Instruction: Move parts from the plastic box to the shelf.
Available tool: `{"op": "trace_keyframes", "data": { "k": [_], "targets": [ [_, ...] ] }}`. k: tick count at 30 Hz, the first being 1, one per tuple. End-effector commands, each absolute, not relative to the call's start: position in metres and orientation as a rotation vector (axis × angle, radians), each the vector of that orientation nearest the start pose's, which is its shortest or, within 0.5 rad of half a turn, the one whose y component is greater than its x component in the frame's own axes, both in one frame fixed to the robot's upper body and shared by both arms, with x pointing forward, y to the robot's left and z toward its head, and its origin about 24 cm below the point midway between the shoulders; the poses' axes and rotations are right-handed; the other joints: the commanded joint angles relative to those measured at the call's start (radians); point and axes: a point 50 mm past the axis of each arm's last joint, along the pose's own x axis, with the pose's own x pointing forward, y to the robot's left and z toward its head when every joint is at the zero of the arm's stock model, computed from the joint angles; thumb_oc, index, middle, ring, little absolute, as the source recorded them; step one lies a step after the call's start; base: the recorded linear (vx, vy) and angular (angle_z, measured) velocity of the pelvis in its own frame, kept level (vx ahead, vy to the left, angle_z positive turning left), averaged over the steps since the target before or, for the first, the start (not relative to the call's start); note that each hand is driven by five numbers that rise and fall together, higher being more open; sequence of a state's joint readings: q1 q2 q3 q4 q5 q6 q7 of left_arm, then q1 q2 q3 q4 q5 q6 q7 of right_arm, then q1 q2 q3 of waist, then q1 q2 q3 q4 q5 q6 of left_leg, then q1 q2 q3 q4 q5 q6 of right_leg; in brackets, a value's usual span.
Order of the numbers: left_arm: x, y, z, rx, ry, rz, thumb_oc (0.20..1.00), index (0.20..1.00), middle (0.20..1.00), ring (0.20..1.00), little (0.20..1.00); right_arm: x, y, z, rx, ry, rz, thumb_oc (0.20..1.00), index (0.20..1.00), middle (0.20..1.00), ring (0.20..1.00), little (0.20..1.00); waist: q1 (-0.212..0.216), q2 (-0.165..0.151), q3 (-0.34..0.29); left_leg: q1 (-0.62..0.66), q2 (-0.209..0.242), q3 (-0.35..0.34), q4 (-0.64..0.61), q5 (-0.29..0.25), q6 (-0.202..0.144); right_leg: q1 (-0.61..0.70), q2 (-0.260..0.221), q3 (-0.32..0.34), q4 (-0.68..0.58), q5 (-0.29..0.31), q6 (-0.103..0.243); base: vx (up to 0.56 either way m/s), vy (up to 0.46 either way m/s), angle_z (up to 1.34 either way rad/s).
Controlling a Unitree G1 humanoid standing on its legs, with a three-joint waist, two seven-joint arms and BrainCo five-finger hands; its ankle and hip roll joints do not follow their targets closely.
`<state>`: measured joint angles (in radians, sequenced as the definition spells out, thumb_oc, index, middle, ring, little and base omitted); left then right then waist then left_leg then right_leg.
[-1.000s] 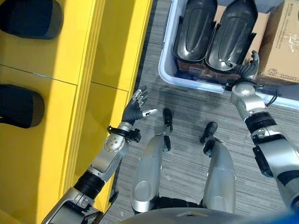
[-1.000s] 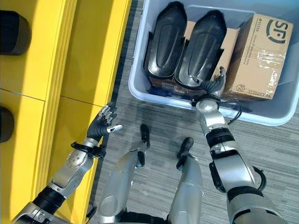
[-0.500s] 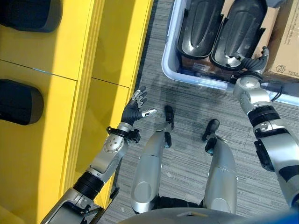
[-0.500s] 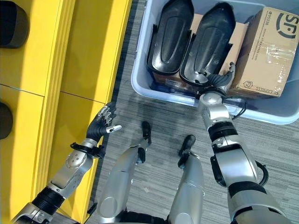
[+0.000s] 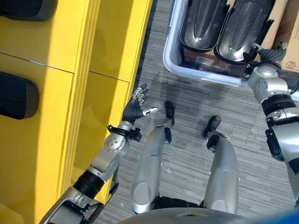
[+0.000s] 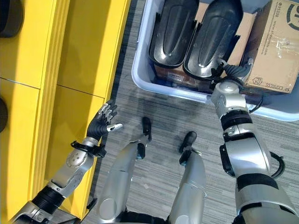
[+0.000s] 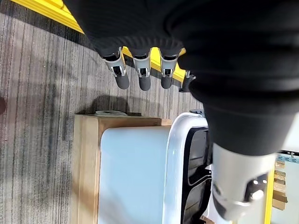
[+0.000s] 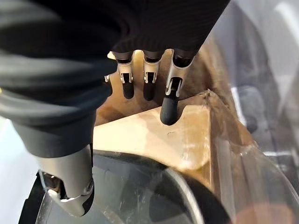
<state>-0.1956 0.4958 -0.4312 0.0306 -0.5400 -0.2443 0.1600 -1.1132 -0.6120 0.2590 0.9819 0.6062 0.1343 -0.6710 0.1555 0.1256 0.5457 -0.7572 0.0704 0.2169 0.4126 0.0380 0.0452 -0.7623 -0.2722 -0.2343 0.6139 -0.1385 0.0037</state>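
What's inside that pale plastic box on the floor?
The pale plastic box holds two glossy black moulded parts side by side, resting on brown cardboard, with a taped cardboard carton beside them. The right hand reaches in. The box bottom is covered.

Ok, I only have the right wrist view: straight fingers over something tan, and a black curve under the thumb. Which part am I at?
Observer: Your right hand is at the near end of the right black part. A left black part lies beside it in the plastic box.
Operator: Anything crowding that hand's far side?
Observer: Yes, a cardboard box stands in the plastic box, just right of the hand.
Operator: And the other arm?
Observer: The left hand is open and holds nothing, above the floor beside the yellow shelf.
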Motion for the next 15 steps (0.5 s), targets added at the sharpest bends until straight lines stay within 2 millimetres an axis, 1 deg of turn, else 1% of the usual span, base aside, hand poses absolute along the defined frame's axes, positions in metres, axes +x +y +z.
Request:
{"op": "trace_keyframes", "data": {
  "k": [1, 5, 7, 10, 15],
  "targets": [
    [0.259, 0.144, 0.094, -0.096, -0.238, -0.285, 1.000, 1.000, 1.000, 1.000, 1.000, 0.396, -0.279, 0.212, -0.137, 0.001, -0.748, 1.000, 1.000, 1.000, 1.000, 1.000, 0.032, 0.052, -0.026, -0.022, -0.038, -0.083, 0.041, -0.145, -0.014, 0.017, 0.056, 0.048, 0.080, -0.098, 0.005, 0.00, 0.000, 0.00],
    [0.258, 0.145, 0.093, -0.095, -0.237, -0.288, 1.000, 1.000, 1.000, 1.000, 1.000, 0.397, -0.280, 0.222, -0.204, -0.005, -0.756, 1.000, 1.000, 1.000, 1.000, 1.000, 0.039, 0.054, -0.026, -0.036, -0.038, -0.083, 0.047, -0.146, -0.012, 0.005, 0.056, 0.043, 0.087, -0.099, 0.004, 0.01, 0.004, 0.04],
    [0.257, 0.147, 0.092, -0.098, -0.240, -0.290, 1.000, 1.000, 1.000, 1.000, 1.000, 0.397, -0.282, 0.227, -0.265, 0.004, -0.753, 1.000, 1.000, 1.000, 1.000, 1.000, 0.045, 0.057, -0.026, -0.049, -0.038, -0.087, 0.053, -0.147, -0.012, -0.006, 0.053, 0.039, 0.096, -0.103, 0.001, 0.00, 0.000, 0.00],
    [0.255, 0.147, 0.092, -0.100, -0.243, -0.294, 1.000, 1.000, 1.000, 1.000, 1.000, 0.397, -0.282, 0.230, -0.337, -0.007, -0.752, 1.000, 1.000, 1.000, 1.000, 1.000, 0.048, 0.058, -0.026, -0.063, -0.038, -0.088, 0.062, -0.149, -0.010, -0.019, 0.050, 0.039, 0.105, -0.105, 0.000, 0.01, 0.026, 0.02],
    [0.254, 0.148, 0.091, -0.103, -0.242, -0.295, 1.000, 1.000, 1.000, 1.000, 1.000, 0.398, -0.279, 0.235, -0.381, -0.028, -0.760, 1.000, 1.000, 1.000, 1.000, 1.000, 0.052, 0.060, -0.026, -0.071, -0.037, -0.088, 0.067, -0.152, -0.008, -0.025, 0.046, 0.037, 0.108, -0.105, 0.001, 0.02, 0.044, 0.02]
  ]
}}
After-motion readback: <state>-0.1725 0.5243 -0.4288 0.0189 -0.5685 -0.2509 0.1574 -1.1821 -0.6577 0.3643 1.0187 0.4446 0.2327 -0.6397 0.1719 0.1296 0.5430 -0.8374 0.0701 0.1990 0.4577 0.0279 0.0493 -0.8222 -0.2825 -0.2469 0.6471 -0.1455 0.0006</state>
